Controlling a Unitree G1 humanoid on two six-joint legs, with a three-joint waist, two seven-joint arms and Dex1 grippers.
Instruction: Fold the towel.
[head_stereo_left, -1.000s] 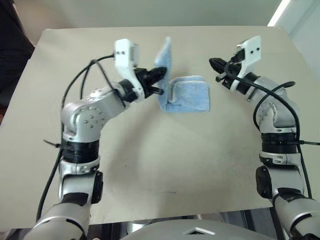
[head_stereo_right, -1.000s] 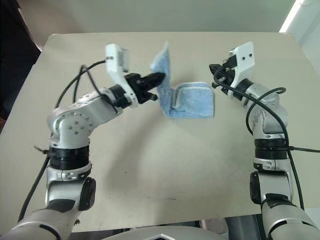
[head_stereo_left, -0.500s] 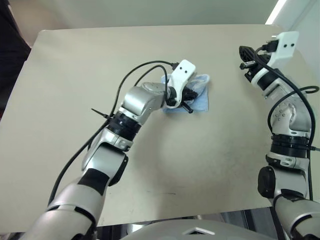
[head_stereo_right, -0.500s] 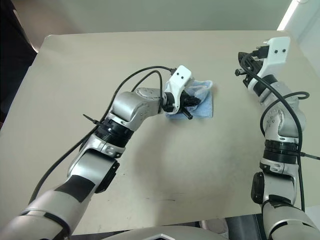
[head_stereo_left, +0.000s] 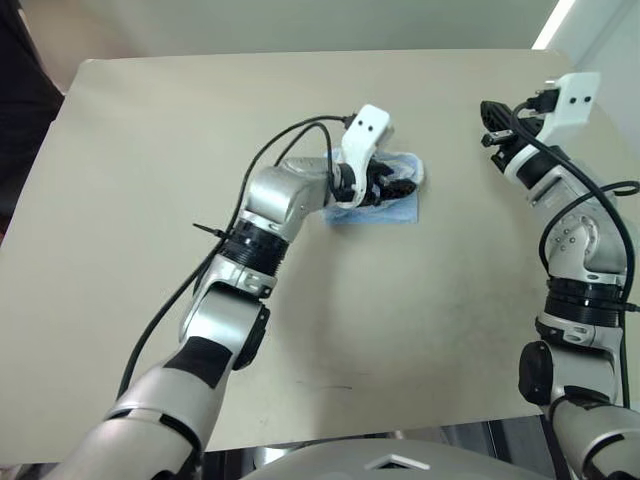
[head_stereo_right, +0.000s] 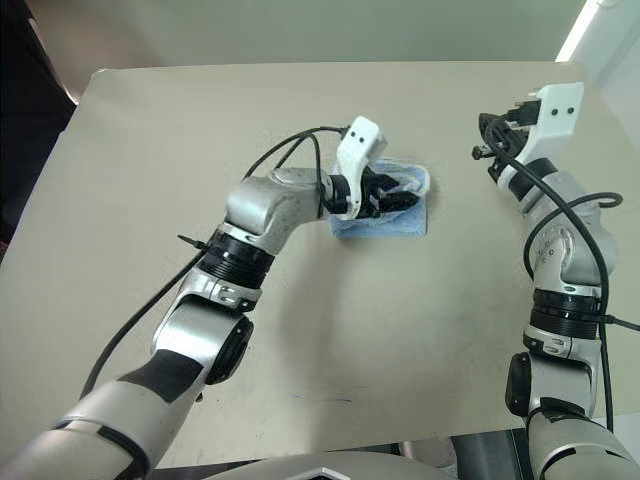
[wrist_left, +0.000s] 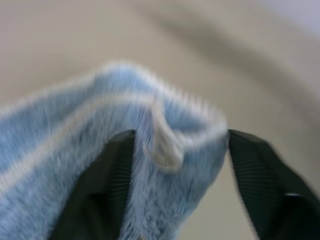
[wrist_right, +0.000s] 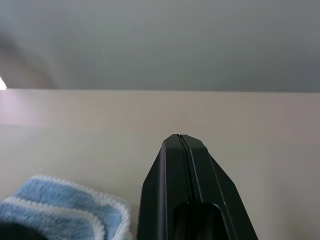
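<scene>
Left eye view: matte beige counter (head_stereo_left: 150, 150), rounded corners, pale wall beyond. Item: towel (head_stereo_left: 398, 205), light-blue terry with whitish stitched edging, lying folded on the counter's far middle. Left gripper (head_stereo_right: 398, 193), black ribbed fingers (wrist_left: 107, 190) spread wide, the towel's folded edge between them. Right gripper (head_stereo_left: 492, 118), fingers pressed together, empty, raised well apart from the towel.

A plain test space, likely a lab. A bare beige table (head_stereo_left: 150, 250) stands alone. A blank pale wall (wrist_right: 160, 40) rises at twelve o'clock.
</scene>
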